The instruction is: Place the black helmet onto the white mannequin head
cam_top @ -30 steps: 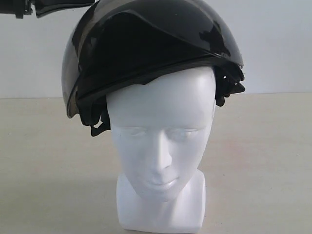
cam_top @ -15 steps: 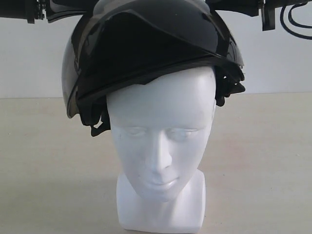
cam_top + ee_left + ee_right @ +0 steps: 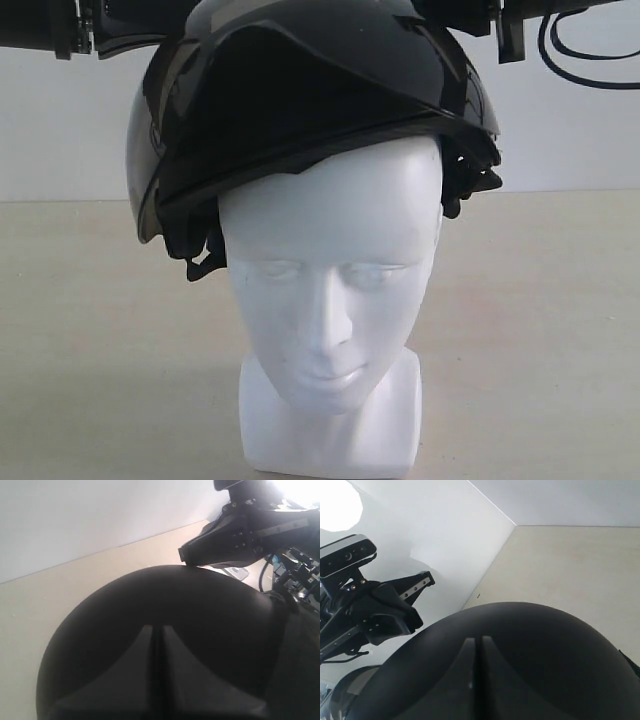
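Standing closest to the exterior camera, the smooth, bald white mannequin head (image 3: 330, 280) faces forward on its short blocky neck base, which rests on the pale beige flat table (image 3: 540, 330). The rounded, glossy black helmet (image 3: 310, 90) sits on top of it, covering the crown, with its front edge running across the forehead. It sits askew: the shell hangs lower on the exterior view's left side and rides higher on the right. Black padded straps (image 3: 200, 250) dangle beside both temples.

Above the shell, both arms reach in from the top corners of the exterior view. In its own wrist view the left gripper (image 3: 156, 630) has its two dark fingers pressed together with nothing between them, poised over the helmet's dome. The right gripper (image 3: 475, 641) is the same: fingers closed flat against each other, gripping nothing, over the dome from the other side. Whether either fingertip actually touches the shell I cannot tell. A looped black cable (image 3: 590, 65) hangs from the right arm.

Behind everything rises the plain white wall (image 3: 580, 140), meeting the table's far edge.
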Action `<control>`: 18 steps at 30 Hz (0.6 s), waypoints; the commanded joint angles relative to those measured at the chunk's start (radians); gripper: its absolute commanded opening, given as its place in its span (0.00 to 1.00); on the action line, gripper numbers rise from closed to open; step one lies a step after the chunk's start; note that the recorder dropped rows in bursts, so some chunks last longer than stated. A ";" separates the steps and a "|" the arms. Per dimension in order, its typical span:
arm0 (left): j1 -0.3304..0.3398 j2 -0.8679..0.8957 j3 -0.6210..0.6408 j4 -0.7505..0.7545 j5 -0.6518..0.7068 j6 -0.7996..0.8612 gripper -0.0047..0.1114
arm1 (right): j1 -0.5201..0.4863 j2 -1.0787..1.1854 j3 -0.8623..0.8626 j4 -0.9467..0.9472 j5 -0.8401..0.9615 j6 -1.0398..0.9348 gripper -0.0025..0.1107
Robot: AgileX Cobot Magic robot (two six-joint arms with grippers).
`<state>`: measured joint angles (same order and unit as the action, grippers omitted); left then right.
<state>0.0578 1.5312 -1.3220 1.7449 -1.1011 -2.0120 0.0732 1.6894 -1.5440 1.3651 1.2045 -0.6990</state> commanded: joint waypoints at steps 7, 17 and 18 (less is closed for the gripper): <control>-0.010 0.001 0.022 -0.001 -0.103 -0.009 0.08 | 0.009 -0.016 -0.003 -0.014 0.017 0.016 0.02; -0.081 0.001 0.024 -0.001 -0.120 -0.039 0.08 | 0.023 -0.068 -0.003 -0.095 0.017 0.063 0.02; -0.081 0.001 0.026 -0.001 -0.120 -0.044 0.08 | 0.029 -0.073 -0.003 -0.095 0.017 0.063 0.02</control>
<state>-0.0056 1.5290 -1.3095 1.6691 -1.1717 -2.0291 0.0874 1.6325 -1.5440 1.2948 1.1995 -0.6424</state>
